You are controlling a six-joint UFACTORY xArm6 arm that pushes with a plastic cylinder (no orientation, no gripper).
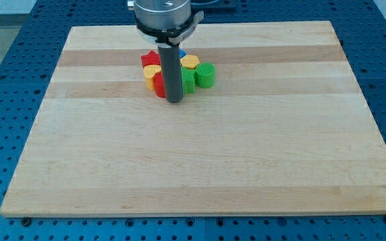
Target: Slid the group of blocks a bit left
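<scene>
Camera view, two red blocks (151, 59), two yellow blocks (153, 71), two green blocks (206, 74).

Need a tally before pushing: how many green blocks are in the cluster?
2: a round green block at the cluster's right edge, another green block beside it, right of my tip. The rod may hide others.

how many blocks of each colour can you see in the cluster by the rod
Red: 2, one at the cluster's top left, one low by my tip
Yellow: 2, one on the view's left, one on the right
Green: 2, a ribbed round one and one beside the rod
Blue: 1, mostly hidden
Total: 7 visible; the rod may hide more
</scene>
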